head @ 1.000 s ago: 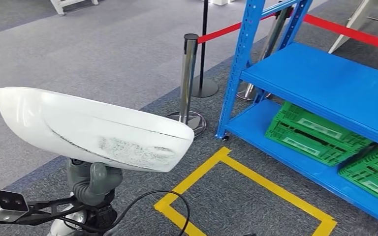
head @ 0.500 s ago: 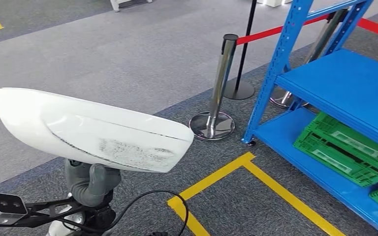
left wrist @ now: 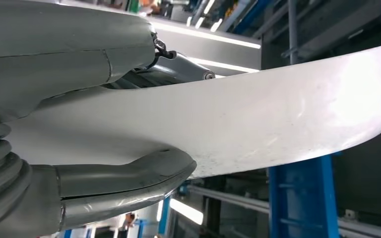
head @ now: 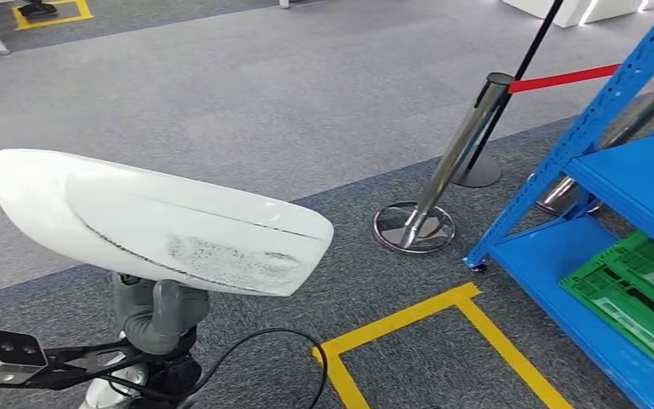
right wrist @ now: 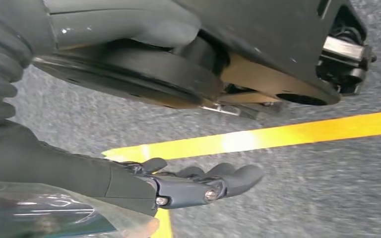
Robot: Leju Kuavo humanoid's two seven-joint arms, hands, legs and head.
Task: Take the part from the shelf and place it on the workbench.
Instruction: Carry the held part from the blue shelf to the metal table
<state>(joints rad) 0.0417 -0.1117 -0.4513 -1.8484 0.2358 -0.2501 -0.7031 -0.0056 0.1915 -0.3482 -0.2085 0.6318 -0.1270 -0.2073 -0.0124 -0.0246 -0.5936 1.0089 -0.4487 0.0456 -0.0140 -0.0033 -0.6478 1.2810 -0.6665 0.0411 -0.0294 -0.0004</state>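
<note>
The part (head: 153, 223) is a long white curved shell, scuffed grey on its near side. My left hand (head: 160, 315) grips it from below and carries it level above the carpet at the left of the head view. In the left wrist view the part (left wrist: 258, 119) runs between the thumb (left wrist: 124, 183) and the fingers above it. The blue shelf (head: 639, 179) stands at the right edge, well away from the part. My right hand (right wrist: 198, 181) hangs over the floor, fingers stretched out and holding nothing.
A chrome stanchion (head: 443, 170) with a red belt (head: 562, 79) stands just left of the shelf. Green crates (head: 639, 294) lie on the bottom shelf board. Yellow floor tape (head: 409, 319) marks a box in front. Grey carpet (head: 247, 94) stretches away beyond.
The whole picture has slid rightward: the camera has turned left, away from the shelf. The part stays in my left hand in the same spot of the view.
</note>
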